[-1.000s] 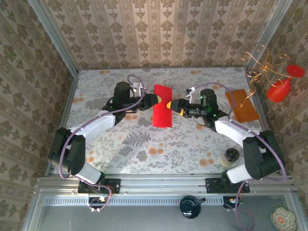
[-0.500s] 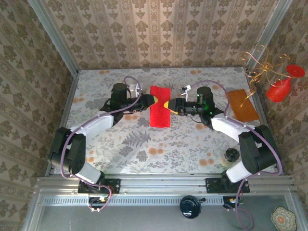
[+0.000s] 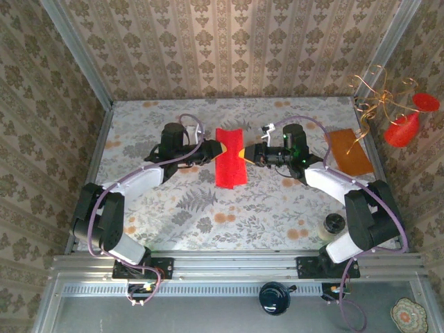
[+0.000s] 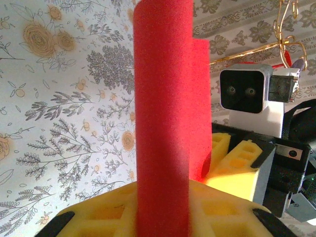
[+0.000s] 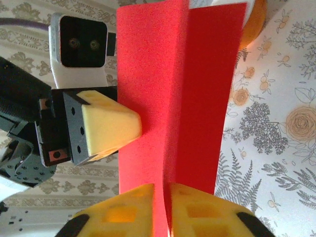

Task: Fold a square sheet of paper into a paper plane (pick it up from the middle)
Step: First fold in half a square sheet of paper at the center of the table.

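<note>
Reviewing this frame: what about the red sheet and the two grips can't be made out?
Top view: how the square sheet of paper is creased, too small; the left gripper and right gripper cover its pinched edges.
Right wrist view: the left gripper's far finger, hidden behind the sheet.
Left wrist view: the sheet's upper end, cut off by the top edge; its near part is blurred.

Red sheet (image 3: 231, 170), floral-print tbl (image 3: 194, 208)

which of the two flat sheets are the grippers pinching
The thin bright red paper sheet, pinched by the left gripper and right gripper; the orange-brown rectangular board lies untouched at the table's right edge.
</note>
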